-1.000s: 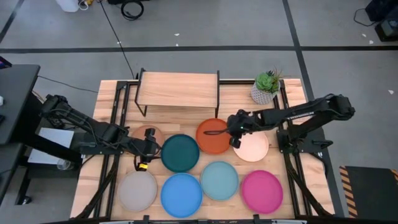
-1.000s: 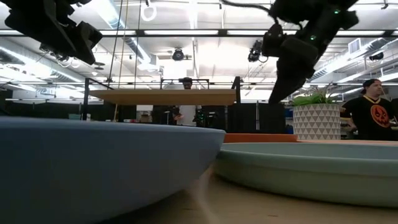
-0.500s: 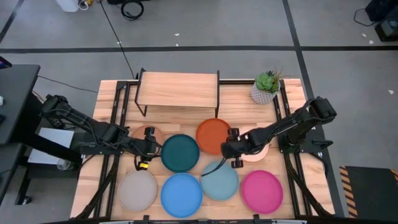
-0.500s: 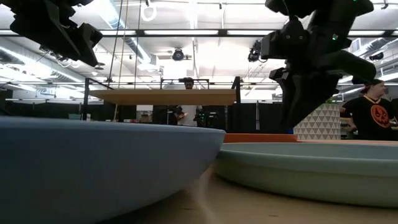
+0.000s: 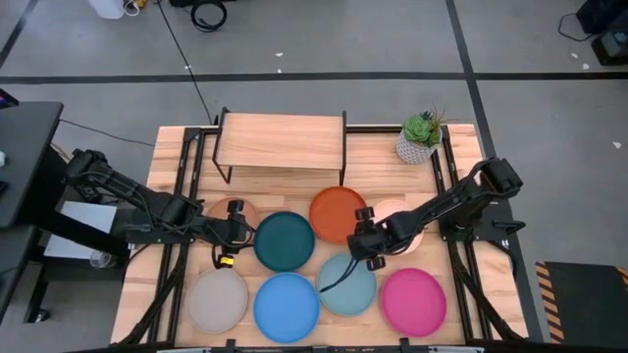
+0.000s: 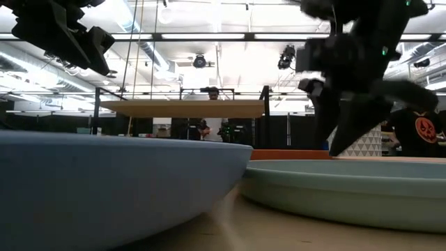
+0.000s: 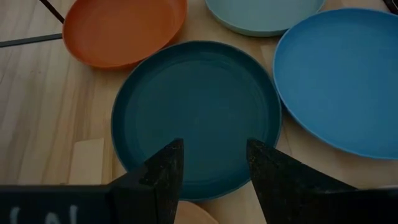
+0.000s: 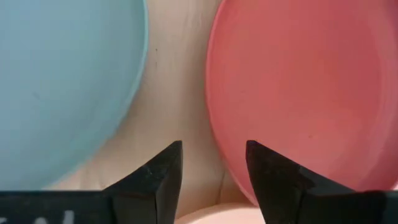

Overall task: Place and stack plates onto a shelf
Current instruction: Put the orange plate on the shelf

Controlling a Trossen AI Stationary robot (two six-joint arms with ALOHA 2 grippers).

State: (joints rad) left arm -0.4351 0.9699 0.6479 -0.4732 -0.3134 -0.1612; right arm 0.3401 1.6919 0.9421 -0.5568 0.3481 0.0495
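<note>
Eight plates lie flat on the slatted table in the high view: tan, dark teal, orange, cream, grey, blue, light teal and magenta. The shelf stands bare at the far side. My right gripper is open above the cream plate's near-left rim, facing the gap between the light teal and orange plates. My left gripper is open over the tan plate's edge, facing the dark teal plate.
A potted plant stands at the far right, beside the shelf. Black frame rails run along both table sides. People stand in the room beyond the table in the low view. The plates lie close together with narrow strips of bare wood between them.
My right gripper has moved from over the orange and cream plates toward the near edge and slightly left, and has come down lower over the gap by the light teal plate. My left arm has kept still. No plate has moved.
</note>
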